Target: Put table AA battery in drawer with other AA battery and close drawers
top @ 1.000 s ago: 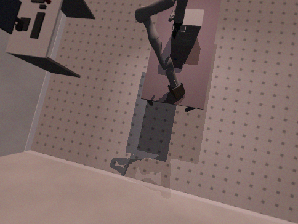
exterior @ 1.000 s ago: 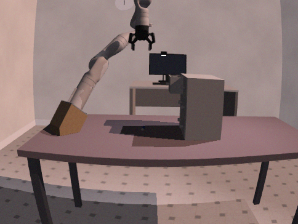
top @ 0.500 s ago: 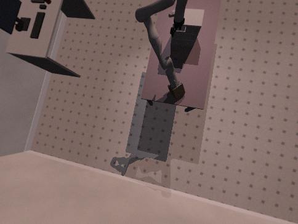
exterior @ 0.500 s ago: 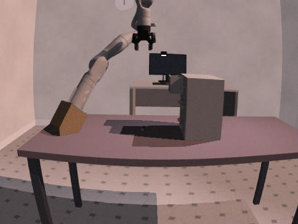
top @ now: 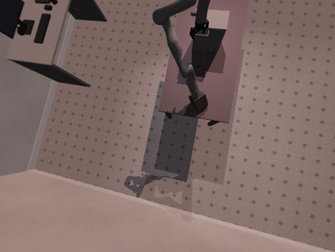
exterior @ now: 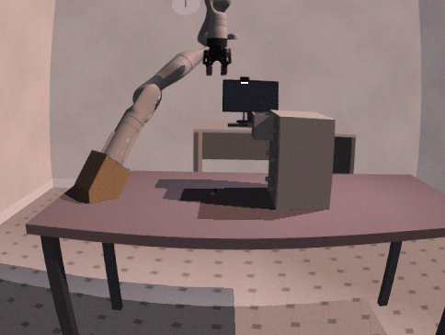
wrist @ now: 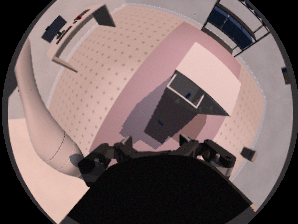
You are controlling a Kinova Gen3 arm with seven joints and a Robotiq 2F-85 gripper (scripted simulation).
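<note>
Chest: tall box, flat matte grey sides, paler smooth top, square edges. Top drawer sticks out of the front, toward 9 o'clock in the exterior view; open tray, thin pale rim, dark inside. Small dark-blue item inside it, too small to identify. Lower front has small knobs, seen edge-on in the exterior view; those drawers look pushed in.

AA battery lies on the worktop, apart from the chest, at about 8 o'clock from it in the exterior view. It is a tiny bluish speck in dark shadow; label and ends unreadable. Worktop is smooth, dull pink-mauve, with a darker edge and dark straight legs.

Gripper: black, angular linkages, fingers spread, released, nothing between them. It hangs well above the worktop, at about 10 to 11 o'clock from the chest in the exterior view; top view puts it over the drawer area, overlapping and partly hiding it.

Arm: smooth rounded light-grey tubes, cut off by the upper edge in top and exterior views. Mount block is brown, angular, around 9 o'clock. Black gripper body blocks the wrist view's 6 o'clock area.
</note>
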